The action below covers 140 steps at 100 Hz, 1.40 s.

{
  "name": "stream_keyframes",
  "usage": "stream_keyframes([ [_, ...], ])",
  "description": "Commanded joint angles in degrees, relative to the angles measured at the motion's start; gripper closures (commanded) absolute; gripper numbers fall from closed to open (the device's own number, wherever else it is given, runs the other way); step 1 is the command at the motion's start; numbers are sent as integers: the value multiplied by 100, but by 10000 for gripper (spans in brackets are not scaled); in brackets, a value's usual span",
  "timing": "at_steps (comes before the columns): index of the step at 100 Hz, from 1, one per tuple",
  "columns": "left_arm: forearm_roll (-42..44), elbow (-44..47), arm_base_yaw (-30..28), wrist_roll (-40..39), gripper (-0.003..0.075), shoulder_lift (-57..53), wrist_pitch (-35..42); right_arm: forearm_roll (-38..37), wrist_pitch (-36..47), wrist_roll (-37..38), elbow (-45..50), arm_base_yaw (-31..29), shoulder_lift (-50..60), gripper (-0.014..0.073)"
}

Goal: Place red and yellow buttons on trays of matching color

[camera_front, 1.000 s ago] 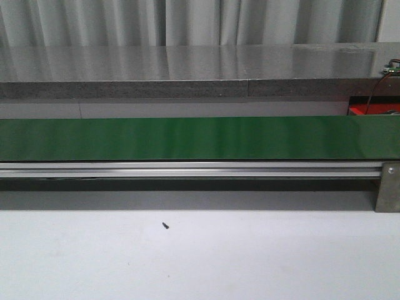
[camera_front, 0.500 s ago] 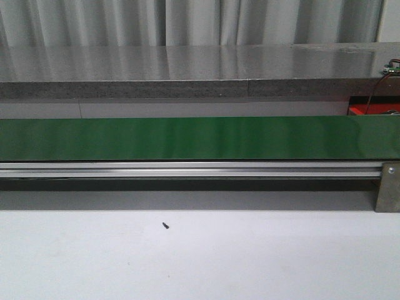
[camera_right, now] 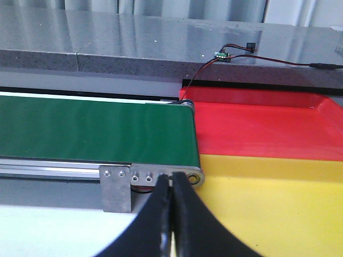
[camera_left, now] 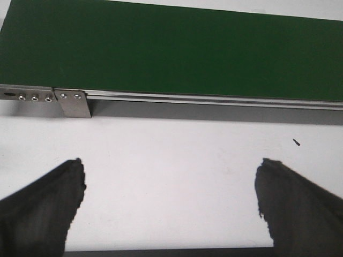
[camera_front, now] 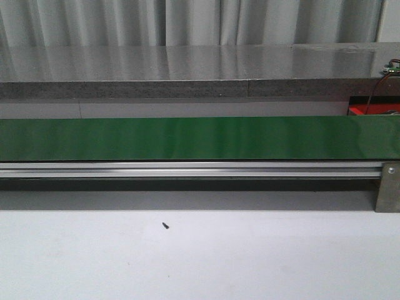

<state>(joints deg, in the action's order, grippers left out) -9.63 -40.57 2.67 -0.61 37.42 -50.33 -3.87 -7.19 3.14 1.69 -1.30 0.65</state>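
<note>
No red or yellow button shows in any view. The green conveyor belt runs bare across the front view. In the right wrist view the red tray and the yellow tray lie side by side past the belt's end. My right gripper is shut and empty, its tips in front of the belt's end roller. My left gripper is wide open and empty over the white table, short of the belt. Neither gripper shows in the front view.
A metal belt rail with a bracket fronts the conveyor. A grey stone ledge runs behind. A small black speck lies on the white table. A wired sensor sits on the ledge above the red tray.
</note>
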Motion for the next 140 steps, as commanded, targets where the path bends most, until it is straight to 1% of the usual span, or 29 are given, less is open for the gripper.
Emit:
stream_keyframes([
  [1,256,-201,-1,-479,82,33,299,-50,472,3,-107,-5,96,661],
  [11,1182,-201,-54,-1424,82,92,312,-50,472,3,-107,-5,96,661],
  [17,1633,-201,-135,-1654,82,160,312,-50,472,3,-107,-5,96,661],
  [22,1825,-201,-263,-1773,82,259,312,-50,472,3,-107,-5,96,661],
  [38,1813,-201,-846,-1785,81,776,631,-50,472,3,-107,-5,96,661],
  [63,1824,-201,-2023,-1785,81,1820,1432,-50,472,3,-107,-5,96,661],
  [76,1787,-312,-2579,-1785,81,2316,1549,-50,472,3,-107,-5,96,661],
  [88,1787,-571,-2915,-1785,81,2827,1584,-50,472,3,-107,-5,96,661],
  [101,1865,-945,-3077,-1748,81,3360,1519,-50,472,3,-107,-5,96,661],
  [140,1953,-1619,-3089,-1737,81,4776,1445,-50,472,3,-107,-5,96,661],
])
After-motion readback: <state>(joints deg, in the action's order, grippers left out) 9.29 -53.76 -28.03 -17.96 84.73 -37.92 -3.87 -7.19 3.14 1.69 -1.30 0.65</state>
